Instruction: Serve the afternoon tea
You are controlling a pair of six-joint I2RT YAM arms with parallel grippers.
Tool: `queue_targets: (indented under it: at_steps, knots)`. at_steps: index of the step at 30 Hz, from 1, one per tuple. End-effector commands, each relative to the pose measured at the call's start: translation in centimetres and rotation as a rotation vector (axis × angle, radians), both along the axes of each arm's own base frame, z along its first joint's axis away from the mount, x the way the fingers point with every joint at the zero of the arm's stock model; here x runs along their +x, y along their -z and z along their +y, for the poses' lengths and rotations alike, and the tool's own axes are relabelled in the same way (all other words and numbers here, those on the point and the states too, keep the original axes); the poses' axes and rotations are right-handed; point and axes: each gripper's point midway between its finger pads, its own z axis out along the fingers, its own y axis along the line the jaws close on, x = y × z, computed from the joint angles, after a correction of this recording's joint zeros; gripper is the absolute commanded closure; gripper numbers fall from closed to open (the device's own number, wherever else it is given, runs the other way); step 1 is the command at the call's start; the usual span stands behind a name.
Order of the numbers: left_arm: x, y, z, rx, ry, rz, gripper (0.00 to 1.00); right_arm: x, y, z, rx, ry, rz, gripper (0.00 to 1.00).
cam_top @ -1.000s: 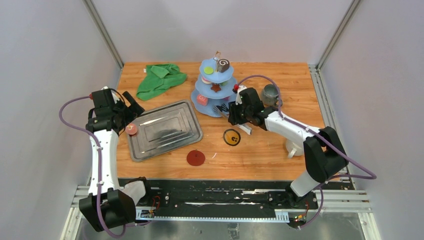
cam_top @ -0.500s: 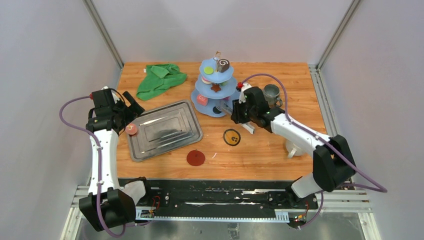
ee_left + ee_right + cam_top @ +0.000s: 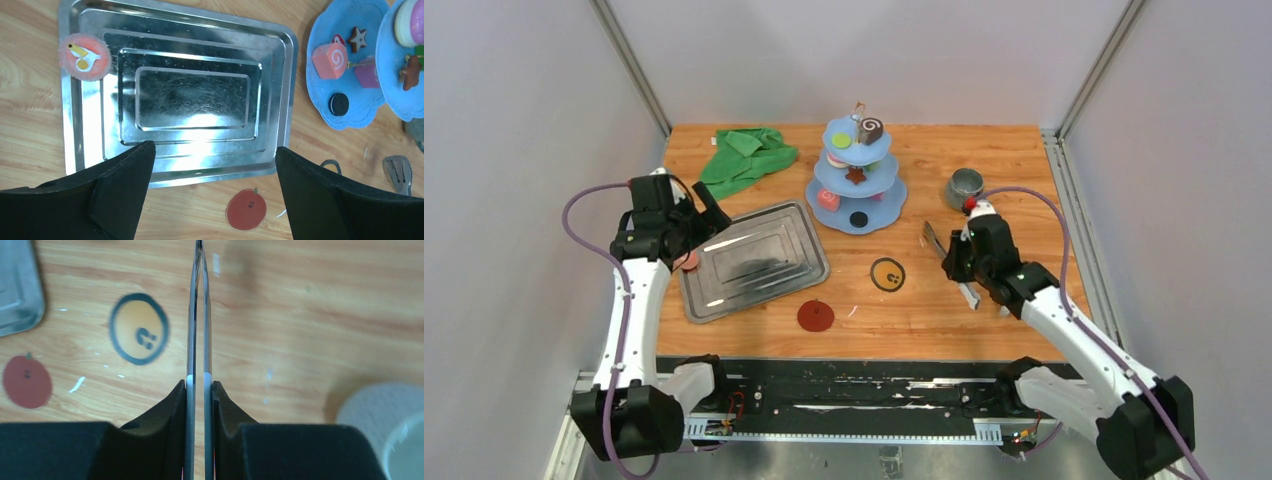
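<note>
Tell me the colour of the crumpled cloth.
The cloth is green, best seen in the top external view.

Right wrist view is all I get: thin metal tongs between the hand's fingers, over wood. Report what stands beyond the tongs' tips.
Observer: Past the thin metal tongs, a three-tier blue stand at the table's far middle carries small toy sweets.
Operator: Name any mug outside my view.
Observer: A round grey-green mug stands upright, right of the stand, beyond your right hand.
Operator: Now the other arm.
Observer: The left hand hangs open above a rectangular steel tray; a pink round disc lies in one corner.
</note>
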Motion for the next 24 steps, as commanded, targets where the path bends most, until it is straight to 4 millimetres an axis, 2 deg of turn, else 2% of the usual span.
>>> queue_targets:
  at_steps: [1,7,12,15,18,24]
  knots:
    - [0.5,-1.0,-0.7,0.061,0.031,-0.038,0.05,-2.2,1.0,-4.5,0.009,0.210,0.032,0.95]
    - [0.9,-0.8,-2.5,0.109,0.098,-0.026,0.05,-4.2,0.9,-9.0,-0.027,0.422,0.005,0.94]
    - [1.3,-0.5,-4.3,0.156,0.166,-0.014,0.06,-4.4,0.5,-12.1,-0.079,0.560,-0.015,0.93]
    - [1.4,-0.2,-5.7,0.184,0.219,-0.003,0.05,-3.7,-0.2,-13.6,-0.107,0.634,-0.046,0.93]
    - [1.4,0.2,-6.8,0.223,0.266,0.017,0.05,-2.3,-0.6,-14.2,-0.113,0.650,-0.079,0.93]
    - [1.4,0.6,-8.1,0.263,0.344,0.045,0.05,-0.2,0.5,-15.3,-0.116,0.676,-0.078,0.93]
